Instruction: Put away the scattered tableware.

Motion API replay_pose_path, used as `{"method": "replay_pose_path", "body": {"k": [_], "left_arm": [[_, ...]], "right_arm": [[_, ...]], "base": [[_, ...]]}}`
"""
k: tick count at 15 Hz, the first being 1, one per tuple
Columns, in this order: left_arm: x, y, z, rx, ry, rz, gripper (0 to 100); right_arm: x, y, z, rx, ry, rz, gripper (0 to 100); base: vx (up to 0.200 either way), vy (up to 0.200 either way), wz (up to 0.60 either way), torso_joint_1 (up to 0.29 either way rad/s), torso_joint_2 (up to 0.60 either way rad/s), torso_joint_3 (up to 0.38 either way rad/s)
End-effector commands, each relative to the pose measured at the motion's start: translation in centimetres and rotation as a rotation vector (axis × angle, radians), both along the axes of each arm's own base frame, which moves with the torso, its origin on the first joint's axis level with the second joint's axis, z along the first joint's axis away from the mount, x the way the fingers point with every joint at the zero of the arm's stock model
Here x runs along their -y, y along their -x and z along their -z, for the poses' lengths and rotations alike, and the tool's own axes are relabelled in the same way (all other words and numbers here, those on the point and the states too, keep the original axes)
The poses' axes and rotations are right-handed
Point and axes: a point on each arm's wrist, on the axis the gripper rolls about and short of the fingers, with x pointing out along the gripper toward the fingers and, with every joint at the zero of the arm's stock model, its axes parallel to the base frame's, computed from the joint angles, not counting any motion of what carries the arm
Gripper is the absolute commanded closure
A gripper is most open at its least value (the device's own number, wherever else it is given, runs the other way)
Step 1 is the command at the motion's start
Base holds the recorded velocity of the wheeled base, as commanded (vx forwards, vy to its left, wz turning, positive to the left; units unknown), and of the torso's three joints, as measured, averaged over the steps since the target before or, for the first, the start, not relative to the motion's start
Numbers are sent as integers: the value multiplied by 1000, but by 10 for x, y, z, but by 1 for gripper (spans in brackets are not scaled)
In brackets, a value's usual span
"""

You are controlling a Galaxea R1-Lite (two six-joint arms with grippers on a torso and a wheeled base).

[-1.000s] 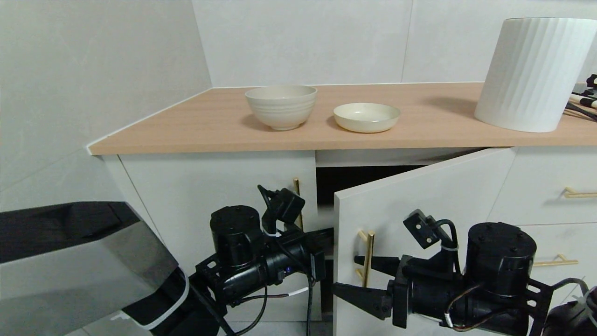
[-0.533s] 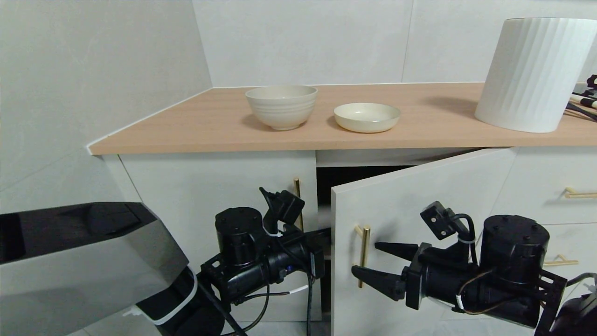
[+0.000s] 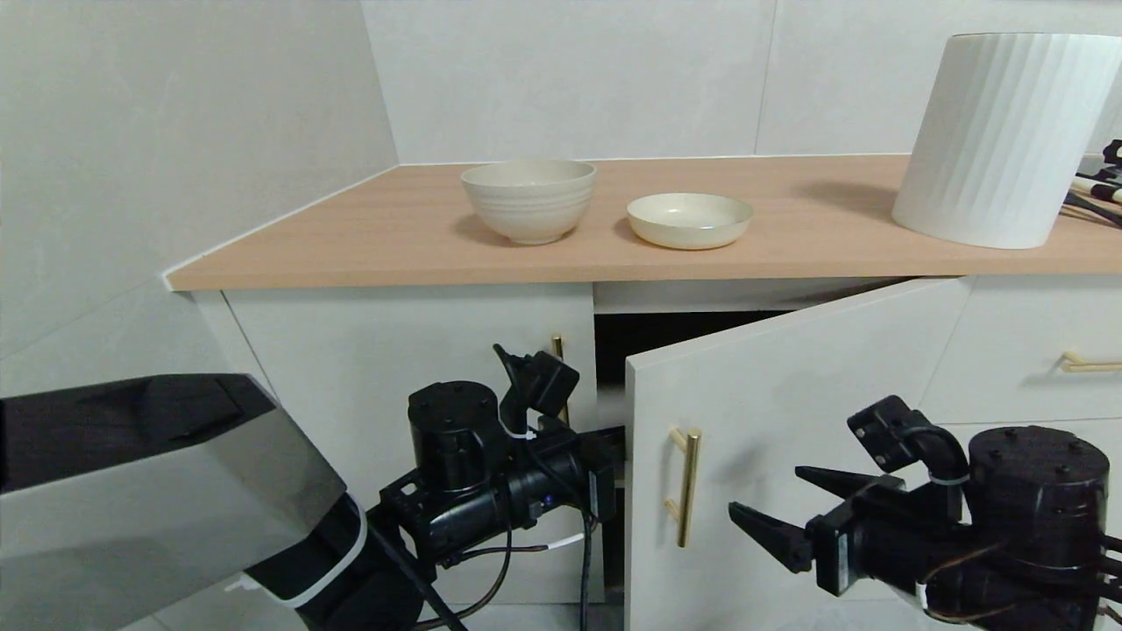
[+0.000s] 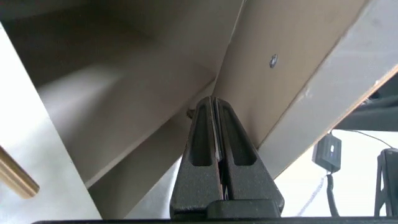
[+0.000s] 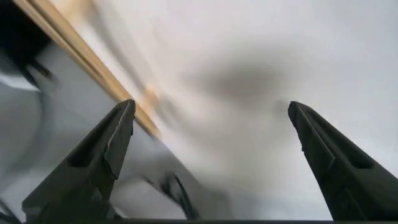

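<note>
A ribbed cream bowl (image 3: pixel 529 200) and a shallow cream dish (image 3: pixel 689 219) sit side by side on the wooden countertop (image 3: pixel 351 250). Below them a white cabinet door (image 3: pixel 789 386) with a gold handle (image 3: pixel 685 486) stands partly open. My left gripper (image 4: pixel 215 106) is shut on nothing, its tips inside the gap against the door's inner face (image 4: pixel 292 74). My right gripper (image 3: pixel 764 491) is open in front of the door, to the right of the handle and apart from it. In the right wrist view the right gripper (image 5: pixel 210 107) faces the door panel, with the handle (image 5: pixel 74 50) off to one side.
A tall white ribbed container (image 3: pixel 999 131) stands at the counter's right end, with dark utensils (image 3: pixel 1096 188) behind it. Drawers with gold handles (image 3: pixel 1087 361) lie right of the open door. A closed cabinet door (image 3: pixel 412 359) is on the left, by the wall.
My right gripper has drawn back to the right, away from the gold handle it was at a second ago. The left arm has shifted only slightly and the door stays ajar.
</note>
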Motion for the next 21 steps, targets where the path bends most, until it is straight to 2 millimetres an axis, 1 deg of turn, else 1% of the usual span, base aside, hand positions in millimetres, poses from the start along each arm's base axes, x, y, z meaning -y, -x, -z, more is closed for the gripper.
{"method": "replay_pose_path", "body": {"k": [1, 2, 3, 5, 7, 13, 17, 21], "left_arm": [[0, 1, -15, 15, 12, 1, 100], [0, 5, -20, -19, -10, 9, 100], [0, 5, -20, -31, -20, 11, 100], [4, 8, -18, -34, -22, 20, 100], [5, 8, -18, -34, -22, 23, 100], [6, 8, -16, -55, -14, 23, 100], [7, 7, -13, -62, -20, 25, 100], [8, 6, -9, -69, -26, 25, 100]], "right_arm": [[14, 34, -30, 37, -9, -9, 0], [17, 52, -49, 26, -29, -69, 0], [20, 58, -56, -11, -36, -74, 0], [25, 65, -61, -88, -47, -80, 0], [26, 68, -66, -93, -73, -106, 0], [26, 67, -64, -102, -67, -107, 0], [27, 68, -64, -100, -69, -108, 0], [27, 69, -64, -100, -69, -107, 0]], "base": [[0, 0, 0, 0, 0, 0], [0, 0, 0, 0, 0, 0], [0, 0, 0, 0, 0, 0], [0, 0, 0, 0, 0, 0], [0, 0, 0, 0, 0, 0], [0, 0, 0, 0, 0, 0], [-200, 0, 0, 4, 4, 6], [0, 0, 0, 0, 0, 0]]}}
